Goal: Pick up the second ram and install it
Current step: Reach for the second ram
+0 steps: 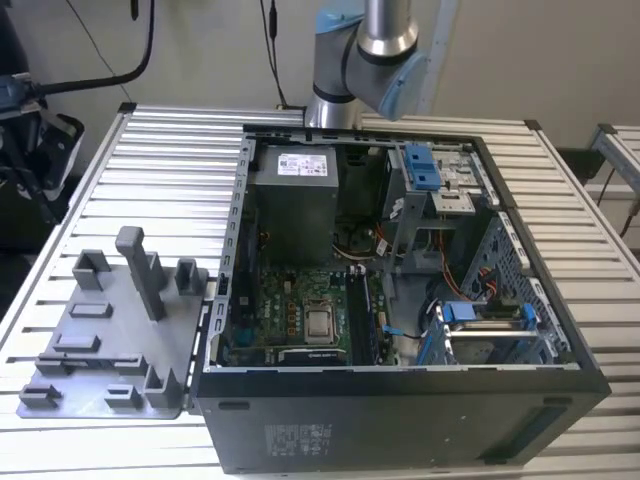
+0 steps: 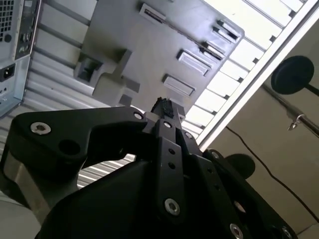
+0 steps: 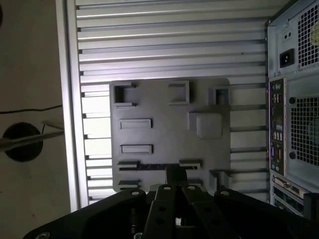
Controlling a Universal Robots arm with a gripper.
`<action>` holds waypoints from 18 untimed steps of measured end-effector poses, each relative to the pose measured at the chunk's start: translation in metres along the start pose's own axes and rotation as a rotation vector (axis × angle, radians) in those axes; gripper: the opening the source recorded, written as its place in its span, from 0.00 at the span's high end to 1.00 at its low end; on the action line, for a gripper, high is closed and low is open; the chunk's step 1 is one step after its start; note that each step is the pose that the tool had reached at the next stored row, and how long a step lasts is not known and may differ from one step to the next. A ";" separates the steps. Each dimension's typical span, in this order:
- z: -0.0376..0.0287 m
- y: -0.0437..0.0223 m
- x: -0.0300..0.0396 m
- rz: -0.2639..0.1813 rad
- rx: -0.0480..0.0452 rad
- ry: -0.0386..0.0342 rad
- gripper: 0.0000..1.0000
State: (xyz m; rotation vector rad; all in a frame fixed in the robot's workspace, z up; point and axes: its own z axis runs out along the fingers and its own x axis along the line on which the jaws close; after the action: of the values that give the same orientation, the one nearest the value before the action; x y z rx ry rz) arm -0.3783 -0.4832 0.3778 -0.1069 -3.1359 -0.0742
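The fingers (image 2: 164, 107) (image 3: 175, 174) are drawn together, their black tips meeting with no gap between them in both wrist views. I cannot tell whether anything thin is pinched there. They hang in the air well above a grey fixture tray (image 3: 164, 134) (image 2: 124, 30). In the first wrist view the tips line up near a long thin ram stick held in that tray.

The tray carries several small rectangular pockets and raised blocks, and one tall square post (image 3: 208, 124) (image 1: 140, 270) that stands upright. In the exterior view the tray (image 1: 110, 340) lies flat on the slatted metal worktop (image 1: 170, 160), close to the worktop's edge on the exterior view's left and towards its near corner. It sits just beside the open computer case (image 1: 400, 420).

The case lies on its side in the middle of the worktop with its cover off. Inside are a green motherboard (image 1: 290, 310) with a silver processor socket (image 1: 322, 323), a grey power supply (image 1: 292, 195) at the far end, and two drive bays with blue latches (image 1: 420, 165) (image 1: 485, 315). A row of dark memory slots (image 1: 365, 315) runs just beside the socket. The second ram is in the tray, not in one of those slots.

The case's rear panel (image 3: 294, 124) (image 2: 15, 40), with its ports and vent grille, shows in both wrist views. The arm (image 1: 375, 50) rises from behind the far edge of the worktop.
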 end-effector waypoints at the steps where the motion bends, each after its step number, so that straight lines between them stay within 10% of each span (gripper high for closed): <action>1: 0.0000 -0.0016 -0.0016 0.000 0.0000 0.0000 0.89; 18: 0.0002 -0.0377 -0.0175 0.000 0.0000 -0.0001 0.89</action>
State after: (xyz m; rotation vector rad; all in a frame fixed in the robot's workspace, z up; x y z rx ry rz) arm -0.3634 -0.5220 0.3757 -0.1069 -3.1360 -0.0743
